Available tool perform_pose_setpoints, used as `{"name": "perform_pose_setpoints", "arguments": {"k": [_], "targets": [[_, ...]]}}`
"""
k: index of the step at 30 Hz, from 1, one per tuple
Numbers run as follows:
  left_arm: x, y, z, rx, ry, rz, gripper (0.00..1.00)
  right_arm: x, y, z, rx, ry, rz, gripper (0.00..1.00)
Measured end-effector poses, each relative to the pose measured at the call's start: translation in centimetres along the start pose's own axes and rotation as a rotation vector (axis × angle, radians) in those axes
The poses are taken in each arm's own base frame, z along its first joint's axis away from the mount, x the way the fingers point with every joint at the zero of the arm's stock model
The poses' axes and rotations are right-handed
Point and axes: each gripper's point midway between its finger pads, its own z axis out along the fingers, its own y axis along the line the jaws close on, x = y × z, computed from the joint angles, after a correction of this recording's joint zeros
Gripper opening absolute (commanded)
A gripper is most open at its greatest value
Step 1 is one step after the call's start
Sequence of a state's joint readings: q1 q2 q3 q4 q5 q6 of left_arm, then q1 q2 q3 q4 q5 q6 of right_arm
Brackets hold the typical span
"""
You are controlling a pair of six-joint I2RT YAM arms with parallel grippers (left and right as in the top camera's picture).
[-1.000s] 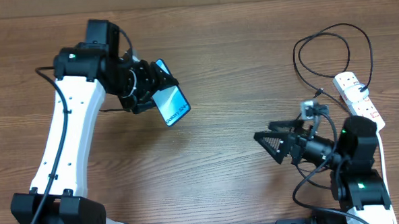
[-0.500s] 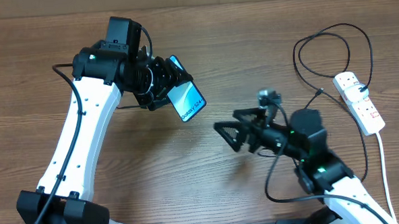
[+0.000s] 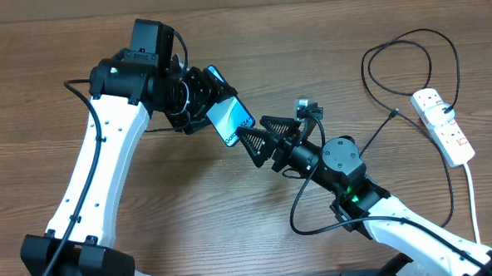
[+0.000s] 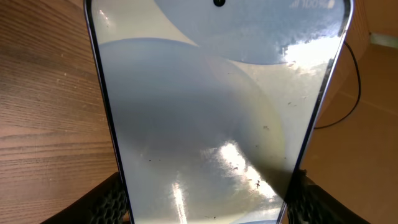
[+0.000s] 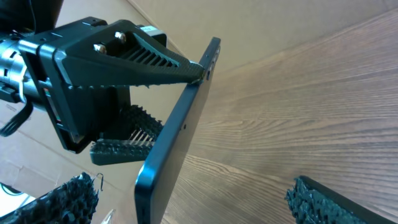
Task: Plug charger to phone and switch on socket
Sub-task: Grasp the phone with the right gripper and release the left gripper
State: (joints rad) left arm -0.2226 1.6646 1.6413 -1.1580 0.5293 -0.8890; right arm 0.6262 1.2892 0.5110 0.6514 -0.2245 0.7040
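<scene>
Left tool [image 3: 205, 106] is clamped on the phone [image 3: 233, 122], holding it tilted above the worktop [image 3: 309, 52] with the screen facing up. Right tool [image 3: 254, 142] has its jaws wide open and empty, tips just beside the phone's free end; contact cannot be told. Charger [image 3: 409, 56] lies looped at far right, one end at the socket [image 3: 443, 127], well apart from the phone.

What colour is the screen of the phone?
Phone: pale blue and white; best in left wrist view.

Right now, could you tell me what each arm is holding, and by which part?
Left gripper holds the phone by its long edges; right gripper, jaws open, holds nothing.
</scene>
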Motion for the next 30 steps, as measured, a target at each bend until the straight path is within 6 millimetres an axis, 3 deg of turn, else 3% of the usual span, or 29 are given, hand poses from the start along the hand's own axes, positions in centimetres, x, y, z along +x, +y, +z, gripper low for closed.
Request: {"name": "perform_pose_setpoints", "arguments": {"k": [19, 24, 30], "targets": [[2.5, -2.7, 1.8, 0.021, 0.007, 0.060, 0.55, -0.7, 0.5, 0.6, -0.033, -0.051, 0.017, 0.67], [2.9, -2.8, 2.1, 0.008, 0.003, 0.063, 0.55, -0.7, 0.5, 0.6, -0.033, -0.052, 0.041, 0.63], [3.1, -2.8, 2.3, -0.003, -0.006, 0.071, 0.54, -0.8, 0.4, 0.6, -0.029, -0.057, 0.074, 0.48]]}}
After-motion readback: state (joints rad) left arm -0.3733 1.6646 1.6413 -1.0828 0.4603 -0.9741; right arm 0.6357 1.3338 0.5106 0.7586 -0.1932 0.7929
